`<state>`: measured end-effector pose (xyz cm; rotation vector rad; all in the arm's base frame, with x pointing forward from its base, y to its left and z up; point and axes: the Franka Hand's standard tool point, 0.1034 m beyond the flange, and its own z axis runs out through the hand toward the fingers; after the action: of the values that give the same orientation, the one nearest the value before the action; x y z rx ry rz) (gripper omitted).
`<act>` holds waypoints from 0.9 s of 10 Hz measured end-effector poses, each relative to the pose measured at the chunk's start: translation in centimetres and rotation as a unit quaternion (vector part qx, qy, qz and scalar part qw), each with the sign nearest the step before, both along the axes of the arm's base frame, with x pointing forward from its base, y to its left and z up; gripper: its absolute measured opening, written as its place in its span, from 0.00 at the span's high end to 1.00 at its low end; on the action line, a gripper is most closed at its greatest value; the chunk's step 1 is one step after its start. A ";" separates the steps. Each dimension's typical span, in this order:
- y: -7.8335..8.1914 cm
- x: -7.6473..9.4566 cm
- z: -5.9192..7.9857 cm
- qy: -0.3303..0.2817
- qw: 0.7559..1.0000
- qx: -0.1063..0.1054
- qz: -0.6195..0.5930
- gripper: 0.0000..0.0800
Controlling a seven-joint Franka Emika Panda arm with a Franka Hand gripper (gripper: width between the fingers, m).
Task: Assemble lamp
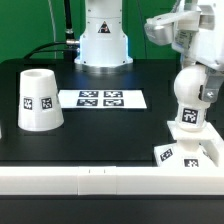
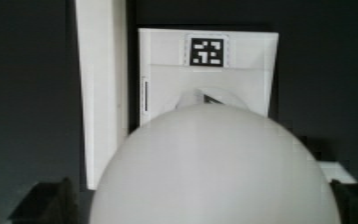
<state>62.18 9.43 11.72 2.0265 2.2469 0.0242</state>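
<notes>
1. One robot arm is reaching in at the exterior view's right, and its single gripper (image 1: 196,62) is hanging directly over the bulb.
2. One round white bulb (image 1: 189,97) is standing upright on one flat square base (image 1: 192,152), near the front of the black table (image 1: 120,135).
3. In the wrist view, the bulb is filling the space between two dark fingers (image 2: 51,203). I cannot tell whether they are pressing on it.
4. One tapered shade (image 1: 40,100) is sitting wide end down at the exterior view's left, well apart from the bulb.
5. One marker board (image 1: 101,98) is lying flat between them.
6. One white rail (image 1: 100,181) is running along the table's front.
</notes>
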 end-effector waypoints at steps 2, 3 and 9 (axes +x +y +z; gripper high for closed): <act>-0.1 0.0 -0.1 0.001 1.000 -0.002 0.014 0.13; -0.2 0.0 -0.1 0.001 1.000 -0.002 0.013 0.28; -0.5 -0.1 -0.1 0.005 0.999 0.004 -0.041 0.28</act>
<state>62.06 8.97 11.64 2.1256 2.1690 0.0154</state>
